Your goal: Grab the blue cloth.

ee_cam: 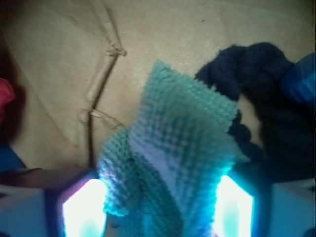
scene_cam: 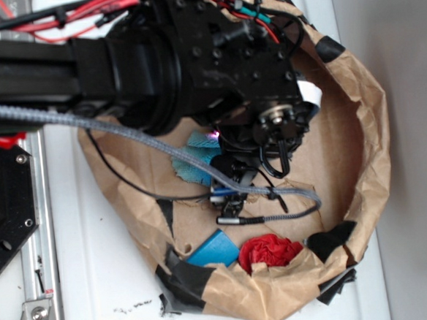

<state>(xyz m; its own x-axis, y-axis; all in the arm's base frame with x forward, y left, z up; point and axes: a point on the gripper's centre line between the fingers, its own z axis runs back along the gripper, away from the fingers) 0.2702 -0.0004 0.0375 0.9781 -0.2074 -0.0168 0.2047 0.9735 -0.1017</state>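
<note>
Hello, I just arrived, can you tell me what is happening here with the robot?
A WidowX arm is reaching into a brown paper-lined basin to grab the blue cloth. In the wrist view the cloth sits folded up between the gripper fingers, so it looks pinched, though contact itself is not clear. A red cloth ball and a blue block lie near the basin's edge, untouched.

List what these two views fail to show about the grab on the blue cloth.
- Exterior: the arm covers most of the blue cloth and the gripper, so jaw contact is hidden.
- Wrist: the fingers are glare-washed and cut off by the bottom edge.
- Wrist: the cloth's lower part leaves the frame.
</note>
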